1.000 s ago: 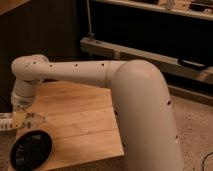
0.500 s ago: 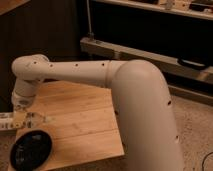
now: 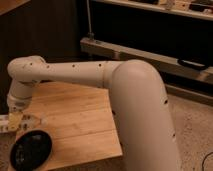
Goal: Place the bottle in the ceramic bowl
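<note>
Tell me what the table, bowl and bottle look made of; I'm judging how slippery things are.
Table: pale wood, matte, visible plank seams and grain. Ceramic bowl: glossy black, likely glazed ceramic, going by its sheen. Bottle: whitish, probably plastic; too blurred to be sure. The gripper is shut on the bottle at the table's left edge, just above the bowl.
</note>
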Controlling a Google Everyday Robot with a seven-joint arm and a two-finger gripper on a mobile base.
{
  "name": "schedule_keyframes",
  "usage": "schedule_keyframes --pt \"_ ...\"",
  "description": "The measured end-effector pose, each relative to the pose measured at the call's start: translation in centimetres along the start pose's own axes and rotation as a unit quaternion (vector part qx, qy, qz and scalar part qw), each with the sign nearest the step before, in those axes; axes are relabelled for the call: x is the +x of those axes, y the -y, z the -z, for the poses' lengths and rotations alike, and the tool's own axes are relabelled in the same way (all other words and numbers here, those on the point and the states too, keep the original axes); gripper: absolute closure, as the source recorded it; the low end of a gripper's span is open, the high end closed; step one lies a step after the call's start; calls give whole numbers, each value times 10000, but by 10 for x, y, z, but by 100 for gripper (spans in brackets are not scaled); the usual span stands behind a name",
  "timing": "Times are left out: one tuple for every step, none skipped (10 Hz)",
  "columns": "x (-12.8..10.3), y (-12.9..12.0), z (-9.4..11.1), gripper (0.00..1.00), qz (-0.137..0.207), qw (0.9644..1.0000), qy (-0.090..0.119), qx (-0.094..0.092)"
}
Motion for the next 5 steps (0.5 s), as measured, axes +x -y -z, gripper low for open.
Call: schedule_keyframes --pt "-11 -10 -9 100 42 10000 3 -48" --pt "-23 -22 -20 100 97 9999 6 -107" --pt "-35 -36 -33 100 155 9997 8 -189" --pt "-42 -49 -44 100 190 9995 4 -257" --pt "-44 -57 -51 100 203 9993 -3 -306"
